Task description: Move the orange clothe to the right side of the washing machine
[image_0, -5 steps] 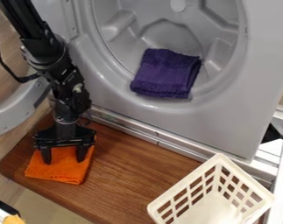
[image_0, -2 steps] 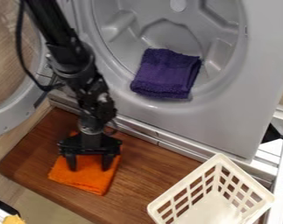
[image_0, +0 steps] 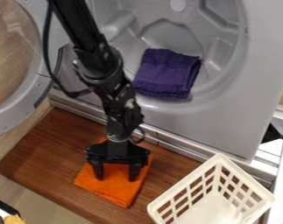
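My gripper (image_0: 116,174) is at the lower left of the camera view, pointing down with its two fingers apart, so it stands open. Both fingertips rest on the orange cloth (image_0: 113,191), which lies flat on the brown wooden board in front of the washing machine (image_0: 196,124). The palm of the gripper covers part of the cloth's upper side. The cloth is left of the white basket, below the machine's round opening.
A white slatted basket (image_0: 190,192) stands at the lower right of the board (image_0: 55,153). A folded purple cloth (image_0: 167,74) lies inside the drum. The machine's open round door (image_0: 23,107) is at the left, near the arm.
My gripper has moved right and slightly down the view, its fingers still apart. The orange cloth has slid along the board with it, closer to the basket.
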Controlling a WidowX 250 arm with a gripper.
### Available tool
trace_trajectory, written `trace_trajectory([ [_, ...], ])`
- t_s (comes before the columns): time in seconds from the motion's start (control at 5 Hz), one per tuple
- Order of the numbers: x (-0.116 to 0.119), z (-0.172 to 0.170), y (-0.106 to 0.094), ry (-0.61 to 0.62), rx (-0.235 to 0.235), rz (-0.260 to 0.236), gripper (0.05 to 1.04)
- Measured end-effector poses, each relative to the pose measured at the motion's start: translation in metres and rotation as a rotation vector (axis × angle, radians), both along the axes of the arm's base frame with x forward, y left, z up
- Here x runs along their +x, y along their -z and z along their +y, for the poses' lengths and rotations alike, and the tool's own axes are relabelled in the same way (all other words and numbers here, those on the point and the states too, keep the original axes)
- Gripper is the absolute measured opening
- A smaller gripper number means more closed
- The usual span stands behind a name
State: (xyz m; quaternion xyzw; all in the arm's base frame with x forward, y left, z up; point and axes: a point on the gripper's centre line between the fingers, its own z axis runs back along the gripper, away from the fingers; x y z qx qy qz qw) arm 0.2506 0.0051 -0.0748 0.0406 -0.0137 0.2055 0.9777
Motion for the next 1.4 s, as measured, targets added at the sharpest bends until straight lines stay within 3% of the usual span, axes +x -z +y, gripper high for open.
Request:
trace_trajectory([
  [0.6, 0.005, -0.052, -0.002, 0.167, -0.061, -0.008, 1.001],
  [0.8, 0.009, -0.054, -0.015, 0.207, -0.044, -0.021, 1.000],
  [1.2, 0.026, -0.043, -0.074, 0.293, 0.023, -0.098, 1.001],
  [1.4, 0.026, -0.045, -0.105, 0.329, -0.005, -0.130, 1.001],
])
